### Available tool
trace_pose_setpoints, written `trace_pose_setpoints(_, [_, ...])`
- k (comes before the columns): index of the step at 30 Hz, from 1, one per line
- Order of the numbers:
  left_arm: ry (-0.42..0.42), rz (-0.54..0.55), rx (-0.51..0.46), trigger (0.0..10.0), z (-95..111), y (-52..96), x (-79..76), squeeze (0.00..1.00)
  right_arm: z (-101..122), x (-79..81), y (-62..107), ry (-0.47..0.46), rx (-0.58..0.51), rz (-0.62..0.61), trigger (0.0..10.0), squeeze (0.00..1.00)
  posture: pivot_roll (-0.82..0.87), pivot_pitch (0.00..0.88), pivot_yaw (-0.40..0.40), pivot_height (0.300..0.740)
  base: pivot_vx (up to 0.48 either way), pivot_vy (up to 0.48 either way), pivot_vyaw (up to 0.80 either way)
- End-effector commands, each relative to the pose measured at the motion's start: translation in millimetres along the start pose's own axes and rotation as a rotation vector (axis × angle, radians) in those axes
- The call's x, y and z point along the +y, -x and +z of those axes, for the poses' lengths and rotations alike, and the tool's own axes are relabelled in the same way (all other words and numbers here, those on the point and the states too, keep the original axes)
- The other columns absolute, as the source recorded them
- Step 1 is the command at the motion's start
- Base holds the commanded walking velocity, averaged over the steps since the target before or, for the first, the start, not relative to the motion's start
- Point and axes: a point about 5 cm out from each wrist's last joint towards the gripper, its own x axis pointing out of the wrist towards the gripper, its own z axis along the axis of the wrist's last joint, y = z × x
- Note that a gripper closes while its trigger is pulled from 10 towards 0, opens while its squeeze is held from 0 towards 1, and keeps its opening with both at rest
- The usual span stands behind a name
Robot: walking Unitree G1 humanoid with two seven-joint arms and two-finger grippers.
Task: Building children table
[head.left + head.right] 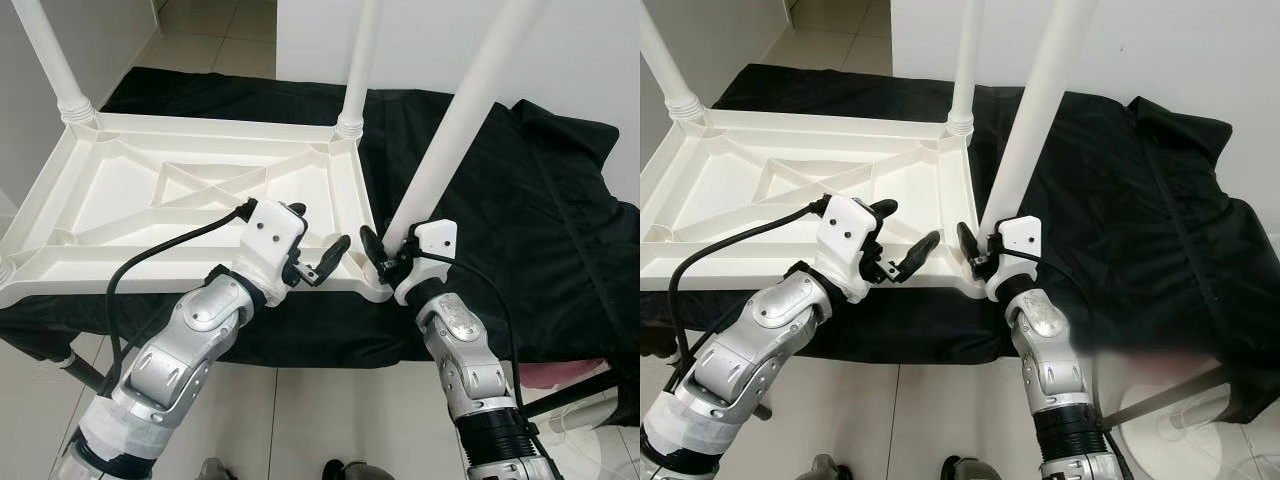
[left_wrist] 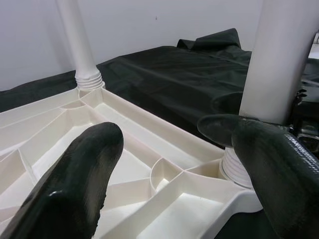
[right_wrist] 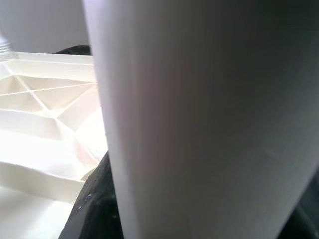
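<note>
White tile floor and pale walls frame the head views; a black cloth (image 1: pixel 520 200) covers the work surface, and on it lies the white plastic tabletop (image 1: pixel 180 200), flipped underside up, ribs showing; that tabletop is our landmark; at its far left corner one leg (image 1: pixel 50 55) stands in its socket, at the far right corner a second leg (image 1: pixel 358 60) is seated too; at the near right corner the third leg (image 1: pixel 455 130) leans up and to the right, base at the socket; the right gripper (image 1: pixel 385 250) is clamped around that leg's foot, just at the tabletop's corner; the left gripper (image 1: pixel 315 245) hovers over the near edge of the tabletop, just beside that same corner, fingers spread and holding nothing; the near left corner runs out of frame, so I can't call whether a fourth leg is in.

Right eye, same picture from a touch over; tilted leg, right gripper on it, left gripper alongside.

Left wrist now; two black fingertips (image 2: pixel 75 174) wide apart, nothing between them; past them the ribbed underside, the threaded collar of the near leg at its corner socket, and the far leg upright behind.

Right wrist; the white leg fills the frame close up, tabletop ribs beside it.

My read: two legs done, the third going in, likely needing straightening and tightening; then the last corner, then flipping it upright.
</note>
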Motion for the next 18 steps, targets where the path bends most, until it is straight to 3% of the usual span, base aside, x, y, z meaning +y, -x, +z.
trace_pose_setpoints(1, [0.005, -0.123, 0.003, 10.0, 0.4, 1.6, -11.0, 0.00, -33.9, -10.1, 10.2, -0.016, 0.179, -0.124, 10.0, 0.00, 0.05, 0.142, -0.072, 0.740, 0.000, 0.000, 0.00])
trace_pose_setpoints(4, [0.005, -0.124, 0.003, 10.0, 0.4, 1.8, -11.6, 0.00, -33.5, -11.3, 10.0, -0.012, 0.179, -0.193, 10.0, 0.00, 0.05, 0.141, -0.074, 0.740, 0.000, 0.000, 0.00])
trace_pose_setpoints(9, [0.001, -0.121, 0.005, 10.0, -0.4, 2.5, -11.2, 0.00, -29.2, -0.4, 10.3, -0.058, 0.136, -0.297, 10.0, 0.00, 0.05, 0.137, -0.084, 0.740, 0.000, 0.000, 0.00])
trace_pose_setpoints(12, [-0.001, -0.119, 0.003, 10.0, 0.2, 2.2, -11.1, 0.00, -30.2, 13.9, 12.6, -0.108, 0.127, -0.371, 10.0, 0.00, 0.07, 0.130, -0.092, 0.740, 0.000, 0.000, 0.00])
trace_pose_setpoints(18, [-0.003, -0.117, 0.001, 10.0, 0.5, 2.7, -11.6, 0.00, -24.9, 27.7, 9.4, -0.163, 0.086, -0.313, 10.0, 0.00, 0.07, 0.124, -0.099, 0.740, 0.000, 0.000, 0.00])
